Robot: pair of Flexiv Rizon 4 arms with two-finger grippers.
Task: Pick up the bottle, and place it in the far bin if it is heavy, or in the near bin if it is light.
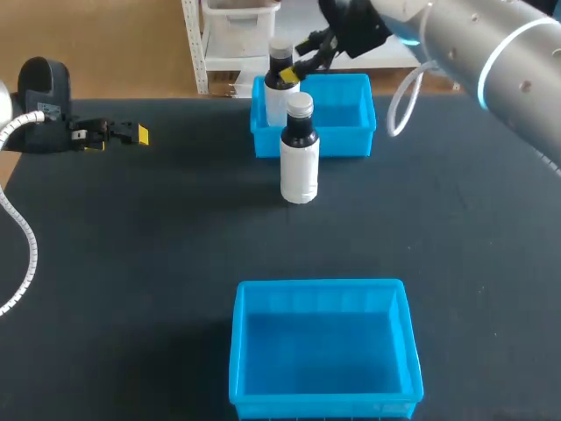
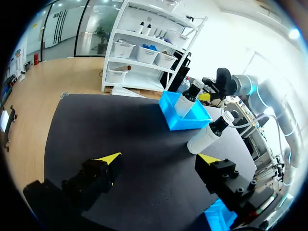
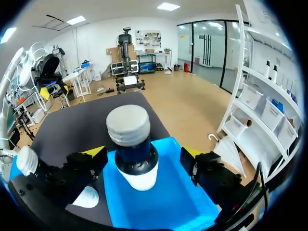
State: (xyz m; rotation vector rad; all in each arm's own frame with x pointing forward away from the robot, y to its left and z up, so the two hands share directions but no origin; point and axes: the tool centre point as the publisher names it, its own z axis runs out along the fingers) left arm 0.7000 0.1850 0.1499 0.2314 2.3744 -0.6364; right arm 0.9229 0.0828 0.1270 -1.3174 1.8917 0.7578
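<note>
- One bottle (image 3: 132,144) stands up in a corner of the far bin (image 1: 346,143). It is right between the two fingers of the right hand (image 1: 296,68).
- The right hand is open. There is a small gap on each side between its yellow tips and the bottle's dark neck.
- A second bottle (image 1: 299,162) stands on the black table (image 1: 131,263). It is near the right hand, just outside the far bin.
- The near bin (image 1: 324,405) is well apart from both hands.
- The left hand (image 1: 131,134) is far off to the side of the right hand. Its fingers are spread wide and hold nothing.
</note>
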